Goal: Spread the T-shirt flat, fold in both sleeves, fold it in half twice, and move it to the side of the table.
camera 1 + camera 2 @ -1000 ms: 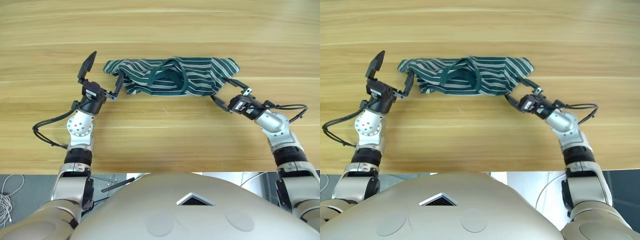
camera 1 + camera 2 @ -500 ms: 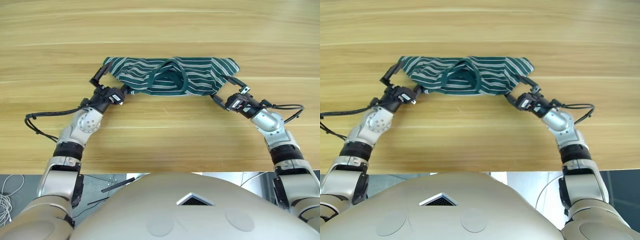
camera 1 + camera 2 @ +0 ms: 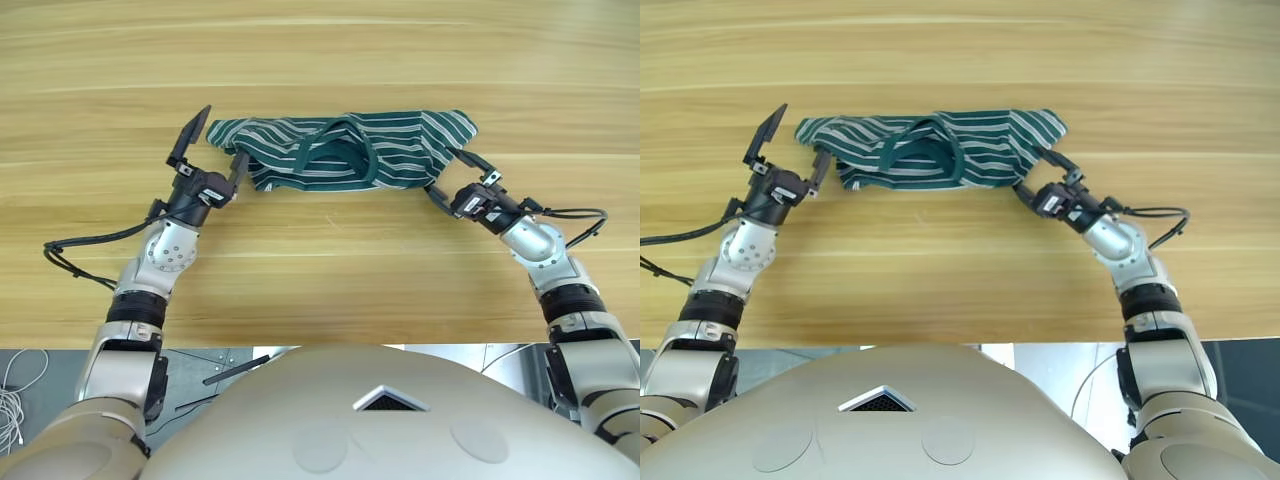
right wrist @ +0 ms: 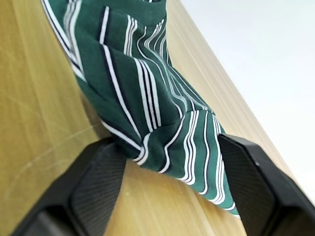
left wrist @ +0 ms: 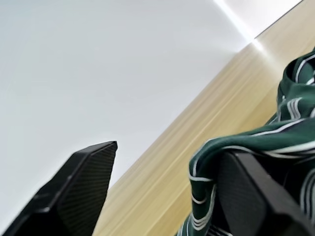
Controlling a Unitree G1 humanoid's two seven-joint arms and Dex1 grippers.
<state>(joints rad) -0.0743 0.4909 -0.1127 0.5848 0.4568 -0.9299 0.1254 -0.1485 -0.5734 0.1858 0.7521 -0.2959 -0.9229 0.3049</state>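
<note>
Wood table [image 3: 320, 60] in front of me, light tan top, grain & long plank seams running left-right. On it lies one T-shirt [image 3: 400, 150]: dark green w/ thin white stripes, not flat, bunched into a wide low band across the table's width direction, parallel to the seams. Collar [image 3: 372, 165] is a plain dark-green loop about mid-shirt, opening toward my side. Shirt's left end is piled a bit higher, w/ folds; its right end tapers to a thin flap. Bare wood shows beyond the T-shirt on the far side and on both ends. Table's near edge [image 3: 330, 346] sits well apart from the T-shirt, on my side.
</note>
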